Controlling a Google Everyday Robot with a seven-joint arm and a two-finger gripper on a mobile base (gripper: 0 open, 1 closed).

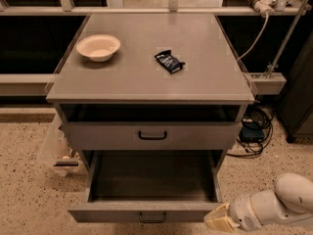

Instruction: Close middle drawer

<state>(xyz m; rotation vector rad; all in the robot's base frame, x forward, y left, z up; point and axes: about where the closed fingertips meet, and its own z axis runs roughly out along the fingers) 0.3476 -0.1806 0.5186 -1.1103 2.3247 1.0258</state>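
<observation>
Middle drawer [146,211]: pulled far out of the grey cabinet [146,82], low in your view, with the bottom edge of its front panel and black bar handle [152,218] in view. Its interior shows only dark grey floor.

Gripper [218,220]: beige tip on the white arm [274,204], just beside the drawer's right front corner; contact unclear. It is slightly open and closing; you cannot tell whether it grips anything.

Upper drawer [152,135]: shut.

Cabinet top: white bowl [98,47] at left, black packet [169,61] near centre, well apart.

Floor, left: clear plastic bin [57,153], contents hard to make out.
</observation>
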